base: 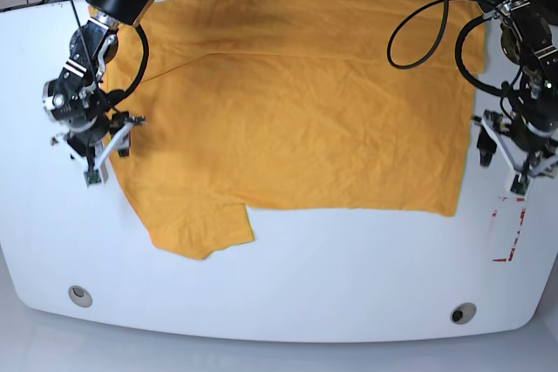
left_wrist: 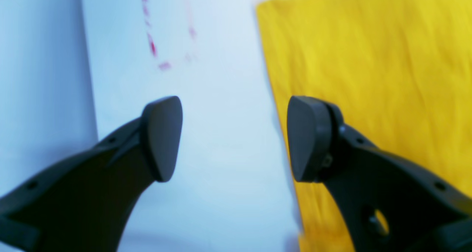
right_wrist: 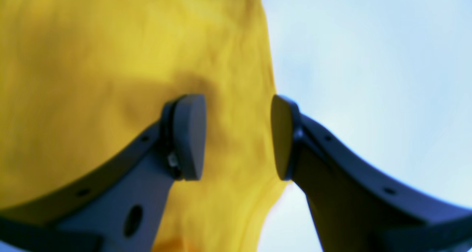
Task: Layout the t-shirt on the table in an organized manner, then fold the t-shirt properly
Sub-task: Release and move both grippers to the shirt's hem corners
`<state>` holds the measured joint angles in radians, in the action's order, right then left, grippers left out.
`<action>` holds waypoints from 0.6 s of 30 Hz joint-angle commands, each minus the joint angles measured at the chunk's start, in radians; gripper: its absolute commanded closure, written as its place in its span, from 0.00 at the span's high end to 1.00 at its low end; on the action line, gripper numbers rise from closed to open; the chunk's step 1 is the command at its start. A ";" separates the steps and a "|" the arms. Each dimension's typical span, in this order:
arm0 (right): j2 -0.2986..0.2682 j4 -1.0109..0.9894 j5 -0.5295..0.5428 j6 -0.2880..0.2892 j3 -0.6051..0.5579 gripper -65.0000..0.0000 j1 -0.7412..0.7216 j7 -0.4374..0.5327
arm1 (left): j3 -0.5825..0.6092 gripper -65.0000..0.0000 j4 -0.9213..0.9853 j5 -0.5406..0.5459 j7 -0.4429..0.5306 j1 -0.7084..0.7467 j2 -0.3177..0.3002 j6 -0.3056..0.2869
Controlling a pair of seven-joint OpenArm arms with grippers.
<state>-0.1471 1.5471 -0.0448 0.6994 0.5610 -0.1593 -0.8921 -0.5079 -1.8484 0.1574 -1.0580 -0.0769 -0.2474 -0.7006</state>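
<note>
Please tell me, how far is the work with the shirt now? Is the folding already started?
Done: the t-shirt lies spread mostly flat on the table, with some wrinkles. In hand: nothing is gripped; the left gripper is open over bare table beside the shirt's edge, and the right gripper is open above the cloth near its other edge. Left: no clear fold shows yet, so the folding looks not begun.

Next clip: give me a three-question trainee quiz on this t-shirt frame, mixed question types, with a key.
1. True or false: the left end effector grips the t-shirt.
2. The red tape marks lie nearest which arm? A) left B) right
3. Fill in: the sleeve near the right end effector points toward the table's ____ edge in the base view.

Key: 1 false, it is open over bare table. 2 A. 3 near.
</note>
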 commanded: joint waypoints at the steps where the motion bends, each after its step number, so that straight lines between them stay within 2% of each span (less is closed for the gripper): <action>1: -0.039 -0.093 0.015 -0.001 0.000 0.42 -0.107 0.032 | -0.004 0.65 0.052 0.008 0.017 -0.082 -0.016 0.002; 8: -0.084 -0.386 0.013 -0.001 0.000 0.44 -0.271 0.147 | -0.004 0.65 0.263 0.008 0.023 -0.242 -0.020 0.002; 13: -0.118 -0.616 0.013 -0.001 0.001 0.62 -0.362 0.256 | -0.001 0.65 0.418 -0.038 0.061 -0.334 -0.023 0.002; 18: -0.131 -0.738 0.013 -0.001 0.000 0.66 -0.375 0.351 | 0.035 0.65 0.487 -0.111 0.135 -0.357 -0.022 0.002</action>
<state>-0.2611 0.8307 -0.0471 0.6956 0.5613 -0.5068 -0.5995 -0.4789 -1.3632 0.0460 -0.9569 -0.4053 -0.2562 -0.6971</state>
